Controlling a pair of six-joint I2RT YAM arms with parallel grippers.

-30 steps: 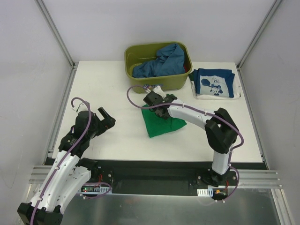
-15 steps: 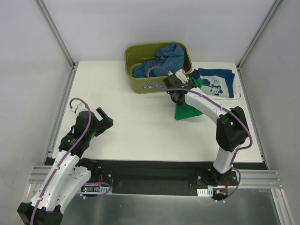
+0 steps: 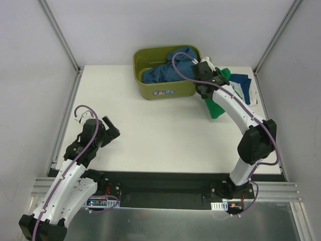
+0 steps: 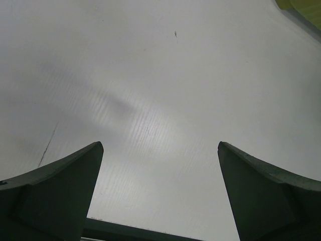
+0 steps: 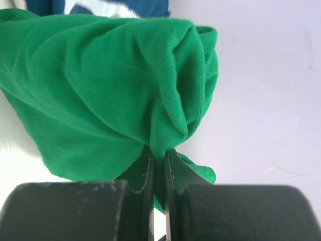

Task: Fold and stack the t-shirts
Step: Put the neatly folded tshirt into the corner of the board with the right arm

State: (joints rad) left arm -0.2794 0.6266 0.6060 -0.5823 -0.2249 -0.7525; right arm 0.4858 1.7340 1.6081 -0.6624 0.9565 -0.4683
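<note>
The jaws on my right (image 5: 159, 163) were clamped shut on one thin fold of the green shirt (image 5: 100, 85), dangling bunched by the navy shirt (image 3: 243, 82) at far right, so it risked slipping free or landing unfolded; the jaws on my left (image 4: 159, 148) gaped empty.

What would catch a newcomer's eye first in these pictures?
The bright green shirt stands out first: it hangs bunched from the shut right claw, right by the navy shirt at the back right. Next is the olive tub at the back centre, with a blue shirt heaped in it. The left claw sits open and empty at the front left.
</note>
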